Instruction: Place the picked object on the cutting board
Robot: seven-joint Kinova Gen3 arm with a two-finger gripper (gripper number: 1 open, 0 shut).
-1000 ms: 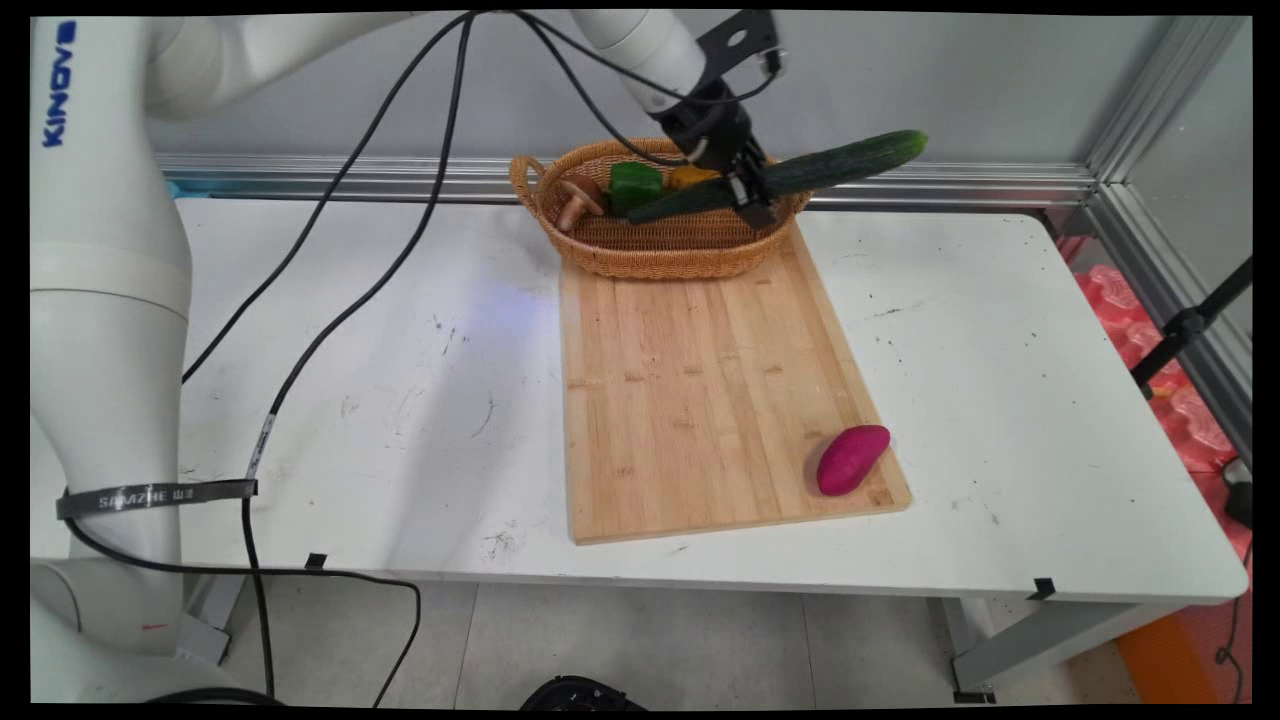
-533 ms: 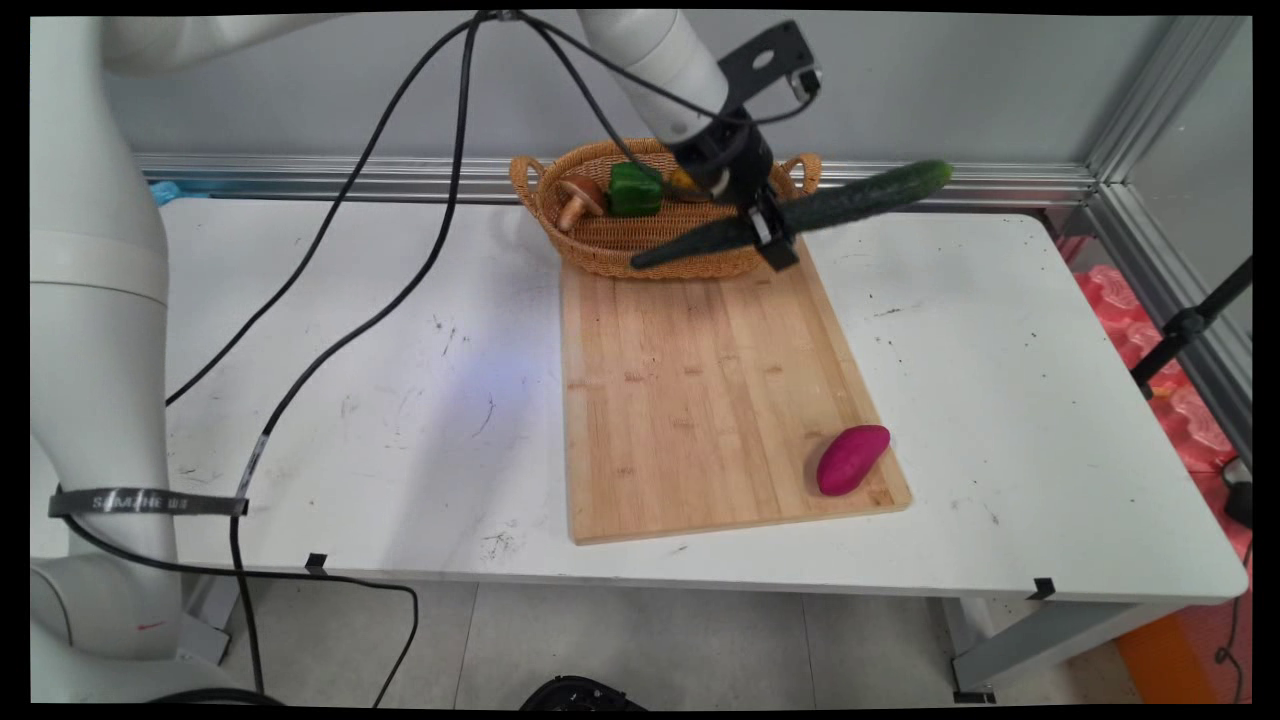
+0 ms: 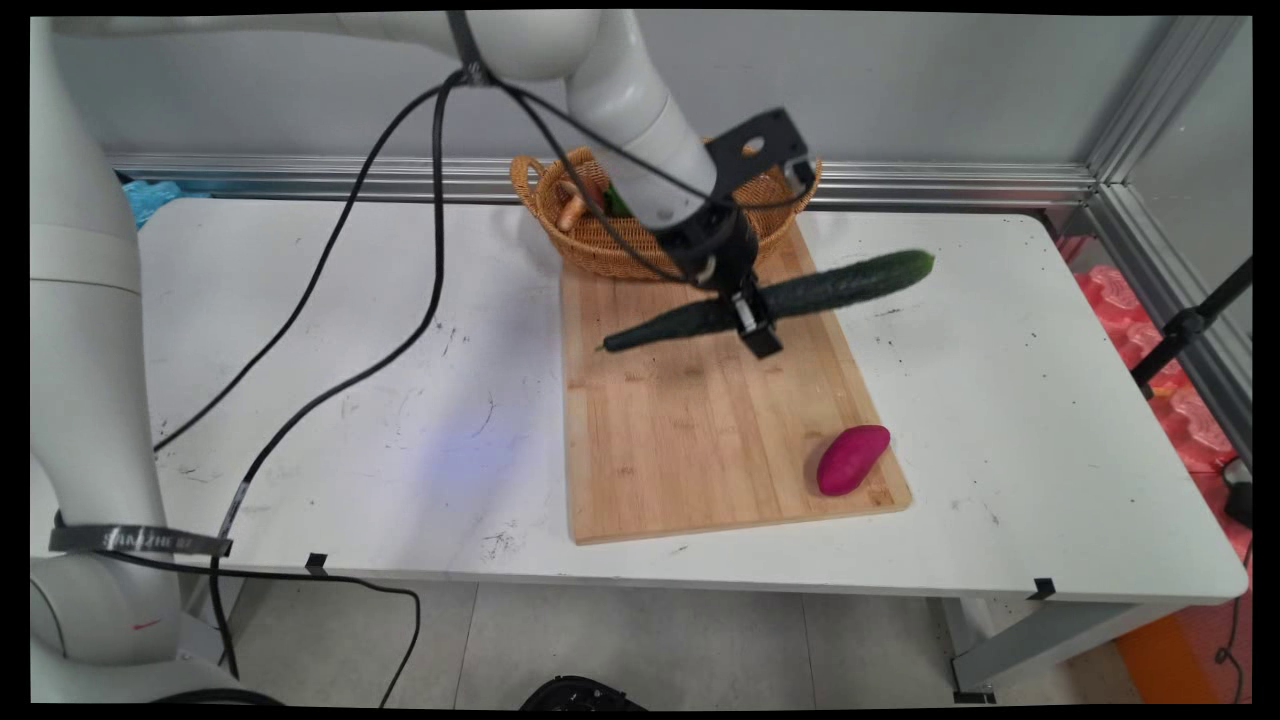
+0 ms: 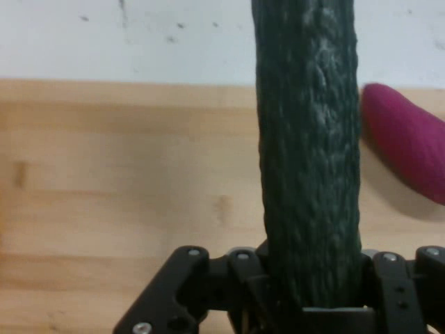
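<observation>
Clamped around the middle of a long dark cucumber, the pincer is gripping it crosswise and I am seeing it hanging in the air above the far half of the wooden cutting board. On my hand view the cucumber is running straight up from between the fingers, with the board beneath it. A magenta sweet potato is lying near the board's near right corner, well apart from the pincer. Behind the arm, a wicker basket is sitting on the board's far end.
</observation>
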